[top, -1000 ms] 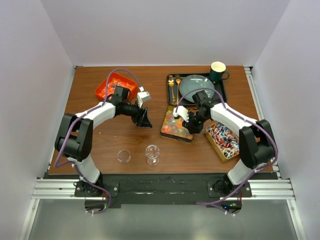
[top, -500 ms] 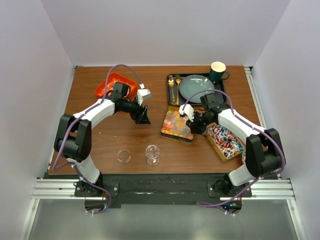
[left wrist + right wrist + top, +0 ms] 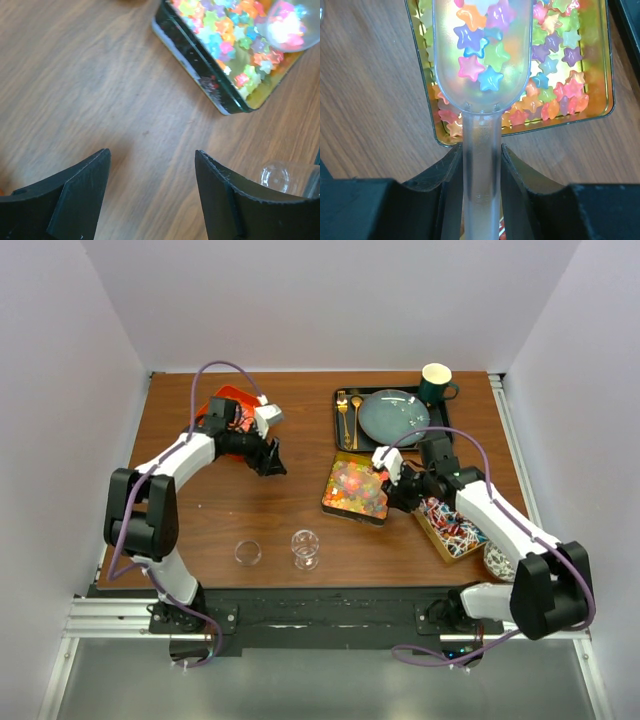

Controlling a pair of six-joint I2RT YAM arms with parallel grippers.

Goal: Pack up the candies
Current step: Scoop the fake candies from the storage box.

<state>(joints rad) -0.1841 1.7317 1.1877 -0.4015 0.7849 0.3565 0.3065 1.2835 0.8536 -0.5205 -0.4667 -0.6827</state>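
Observation:
Glossy star-shaped candies (image 3: 555, 85) in several colours fill a gold-lined tin (image 3: 340, 502) at the table's middle; its dark wall shows in the left wrist view (image 3: 200, 75). My right gripper (image 3: 481, 155) is shut on the handle of a clear plastic scoop (image 3: 481, 45). The scoop holds several star candies just above the tin's near end. In the top view the right gripper (image 3: 395, 490) is at the tin's right edge. Red-blue-white wrapped candies (image 3: 452, 520) lie in a tray on the right. My left gripper (image 3: 268, 458) is open and empty over bare wood (image 3: 151, 152), left of the tin.
A small glass bowl (image 3: 248, 553) and a glass goblet (image 3: 305, 548) stand near the front edge. An orange tray (image 3: 225, 410) is at the back left. A black tray (image 3: 345, 435) holds a blue plate (image 3: 393, 415) and gold cutlery; a dark mug (image 3: 436, 383) stands behind it.
My right gripper rose a little, bringing the scoop with candies in it. My left gripper moved left and away, toward the orange tray.

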